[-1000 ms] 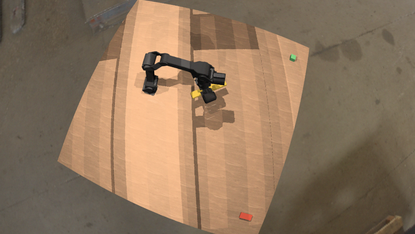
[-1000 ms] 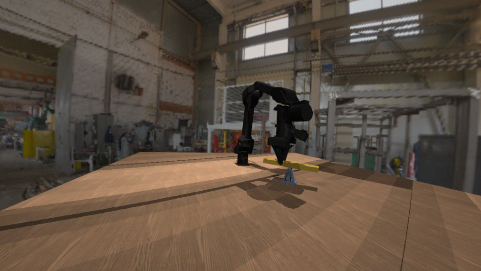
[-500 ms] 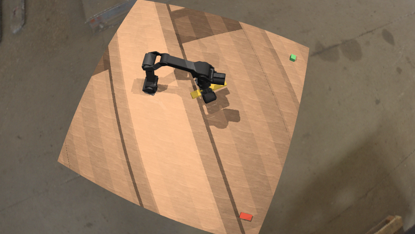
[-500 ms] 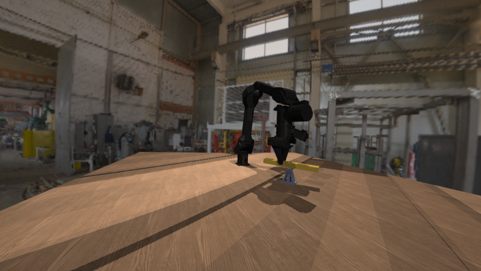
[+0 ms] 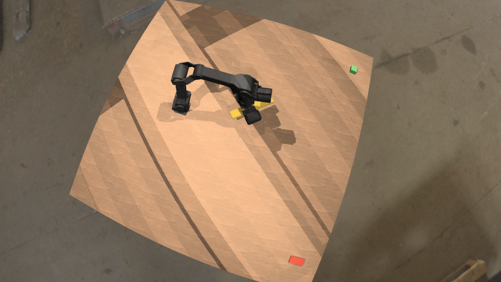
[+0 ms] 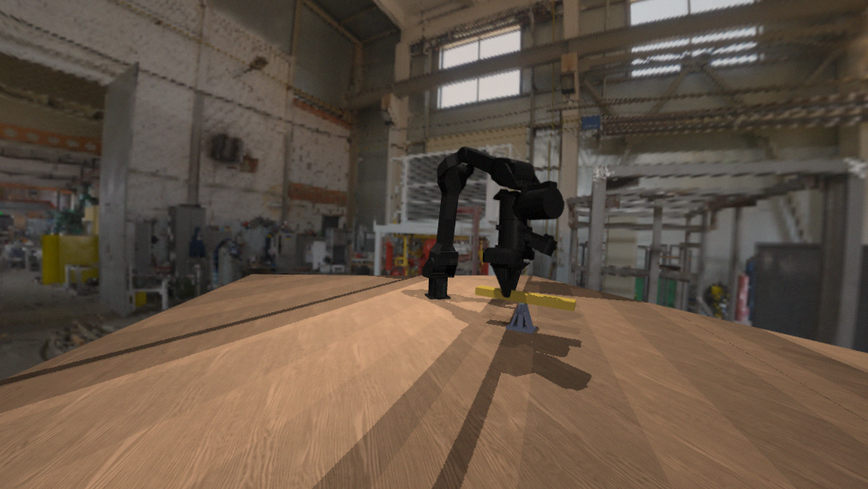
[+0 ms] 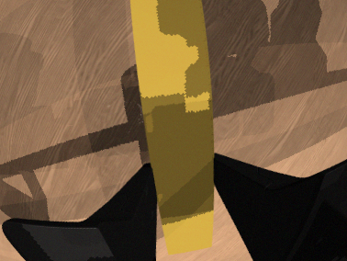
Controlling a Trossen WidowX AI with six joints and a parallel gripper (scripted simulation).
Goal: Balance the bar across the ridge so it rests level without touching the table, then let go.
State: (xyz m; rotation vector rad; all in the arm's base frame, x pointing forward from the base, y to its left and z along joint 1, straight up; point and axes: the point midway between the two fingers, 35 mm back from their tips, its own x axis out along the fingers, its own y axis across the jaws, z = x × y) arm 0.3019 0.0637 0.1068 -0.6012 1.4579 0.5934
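Nearest in the exterior view, a wooden counter (image 5: pixel 210 167) (image 6: pixel 273 389) spreads forward, striped with shadow. Farther in stands a small blue-grey ridge (image 6: pixel 522 319), narrow at the top and wider at its foot. Just above it, by the look of it, a long yellow bar (image 5: pixel 235 114) (image 6: pixel 549 299) (image 7: pixel 184 152) runs crosswise, raised off the counter; whether it touches the ridge's tip cannot be told. The black claw (image 6: pixel 506 295) (image 7: pixel 181 164) is clenched on the bar, one finger on each long side, apparently off its middle.

Behind, the black arm (image 5: pixel 213 75) (image 6: pixel 448 212) arches up from its base. From above, a green cube (image 5: pixel 353 69) and a flat red block (image 5: pixel 296 260) lie well apart from it.

The bar looks stiff and fairly light, smooth enough to slip or swivel if pinched loosely. A grip near its midpoint would suit best; released off balance, it could tip.
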